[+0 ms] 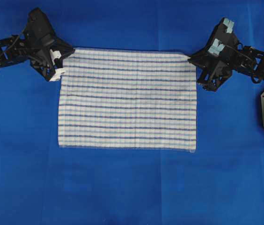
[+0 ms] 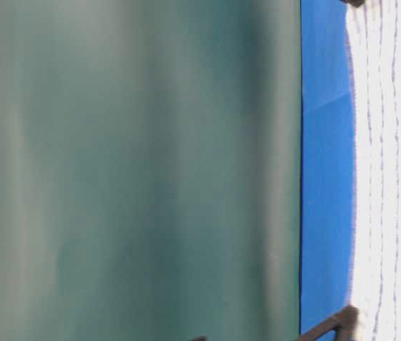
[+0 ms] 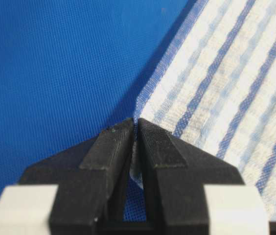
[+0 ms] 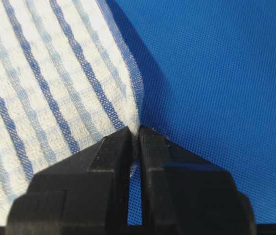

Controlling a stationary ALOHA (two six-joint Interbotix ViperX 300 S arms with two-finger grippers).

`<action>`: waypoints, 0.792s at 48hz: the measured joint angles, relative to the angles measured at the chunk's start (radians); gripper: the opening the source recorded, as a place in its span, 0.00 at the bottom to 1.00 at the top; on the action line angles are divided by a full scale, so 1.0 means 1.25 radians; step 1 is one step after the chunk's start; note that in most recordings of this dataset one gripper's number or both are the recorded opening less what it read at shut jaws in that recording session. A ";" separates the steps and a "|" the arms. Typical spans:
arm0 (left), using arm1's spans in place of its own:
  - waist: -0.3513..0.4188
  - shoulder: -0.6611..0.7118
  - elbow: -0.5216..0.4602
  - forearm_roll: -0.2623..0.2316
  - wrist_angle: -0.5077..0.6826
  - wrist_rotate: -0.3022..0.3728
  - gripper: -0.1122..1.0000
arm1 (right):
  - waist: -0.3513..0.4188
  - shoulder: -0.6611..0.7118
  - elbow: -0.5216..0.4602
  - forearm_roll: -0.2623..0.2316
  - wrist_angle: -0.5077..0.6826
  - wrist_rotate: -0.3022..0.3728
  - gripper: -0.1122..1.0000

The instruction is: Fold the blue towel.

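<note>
You have the blue-striped white towel (image 1: 128, 99) lying flat and open on the tabletop (image 1: 122, 187), and its long axis runs from one claw to the other. Each claw sits at one far corner of it, the corners at the top edge in the overhead view.

The left claw (image 3: 134, 128) is pressed together on the towel's corner. In the left wrist view the two jaws meet at their tips and the corner of the cloth goes in between them. From this claw the towel spreads away forward and to the right, and to the left there is only the blue covering.

The right claw (image 4: 134, 131) is the mirror of this. Its jaws are also closed on the other corner, with the striped cloth pinched between the tips. From this claw the towel spreads forward and to the left.

So neither arm is nearer: both already hold the cloth, one at each end of the same long edge. The opposite long edge lies free on the tabletop, well apart from both claws, toward the bottom of the overhead view.

I judge that the coming move depends on this relation. You carry both corners together across the short way of the towel, toward that free edge, so the held edge comes down on it. If one claw goes faster, the fold will likely come out slanted.

There are no containers in any view. The table-level view shows only a part of the towel beside a blurred green surface (image 2: 136, 170).
</note>
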 measured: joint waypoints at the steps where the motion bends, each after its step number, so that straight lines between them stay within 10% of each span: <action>1: 0.000 -0.010 0.000 0.000 0.007 0.000 0.13 | 0.000 -0.009 -0.001 0.000 0.007 0.000 0.15; 38: -0.125 -0.204 0.037 0.001 0.066 -0.004 0.13 | 0.097 -0.201 -0.001 0.016 0.198 0.034 0.15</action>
